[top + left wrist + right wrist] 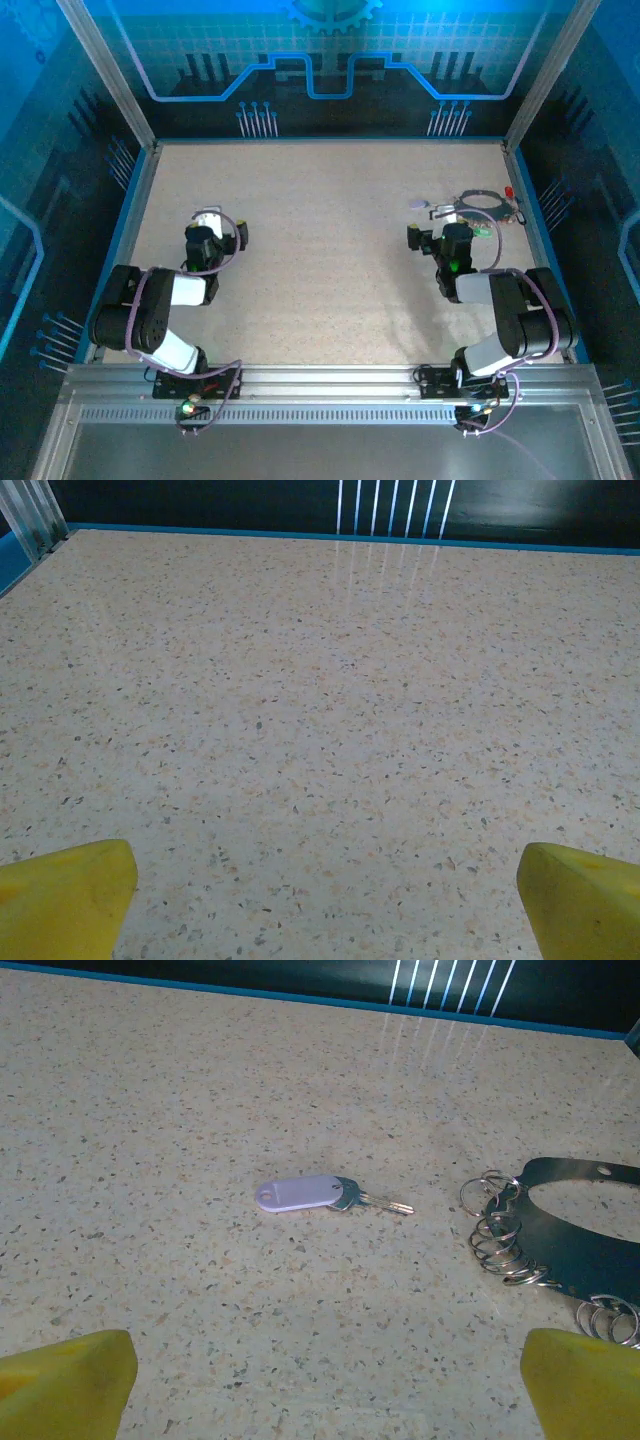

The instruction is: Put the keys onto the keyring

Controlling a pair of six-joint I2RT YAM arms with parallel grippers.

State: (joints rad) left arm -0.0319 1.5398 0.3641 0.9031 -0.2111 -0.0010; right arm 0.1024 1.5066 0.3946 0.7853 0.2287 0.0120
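- left gripper (320,905): jaws are seen spread wide in the left wrist view, w/ yellow fingertips (65,895) at the two bottom corners. nothing is held, and only bare table (320,680) lies btwn them.
- in the top view it is placed centre-left, well apart from the task items. prob. it's parked there so the work area is left free until a second hand is wanted.
- right gripper (320,1390): also spread to the full, nothing gripped, yellow tips at the bottom corners of the right wrist view.
- it is pointed at the items so that tag and ring are both framed. this is judged an approach pose, w/ no pick begun yet.
- keyring (575,1255): laid flat on the table at the right edge of the right wrist view. it's a dark grey hoop w/ small wire rings (500,1235) bunched along its left rim. in the top view it is found upper right.
- key (385,1203): small and silvery, laid flat mid-frame, touching a lilac tag (297,1193). it's near the keyring but apart from it, so not yet threaded.
- a red speck (508,190) is seen just right of the ring in the top view. it's too small to be told.
- task is judged at its start.
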